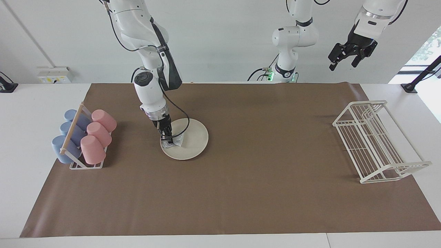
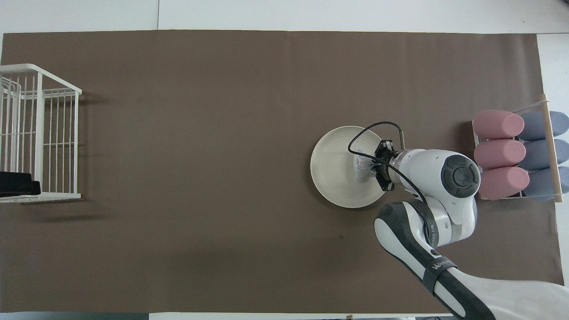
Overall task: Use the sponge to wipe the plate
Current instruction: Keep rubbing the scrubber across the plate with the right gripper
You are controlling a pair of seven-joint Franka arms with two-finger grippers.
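A big brown mat (image 1: 227, 193) covers most of the white table (image 1: 31, 193). The plate (image 1: 194, 137) lies flat on this mat, and everything here is placed from the plate.

A white wire rack (image 1: 373, 141) stands well apart from the plate, toward the left arm's end of the table. A small cup rack (image 1: 81, 137) stands near the plate, toward the right arm's end. It holds three pink cups (image 1: 98, 136) and three blue cups (image 1: 69, 134) lying on their sides, with the pink ones closer to the plate.

The plate is round and cream-white. The sponge (image 2: 362, 165) is silvery and sparkly. It sits on the plate, on the part closest to the cup rack.

The right gripper (image 1: 168, 137) is down on the plate, and its fingers are clamped on the sponge, pressing it on the plate.

The left gripper (image 1: 344, 62) waits high in the air over the wire rack's end of the table, well apart from the plate. Its fingers are spread apart and hold nothing.
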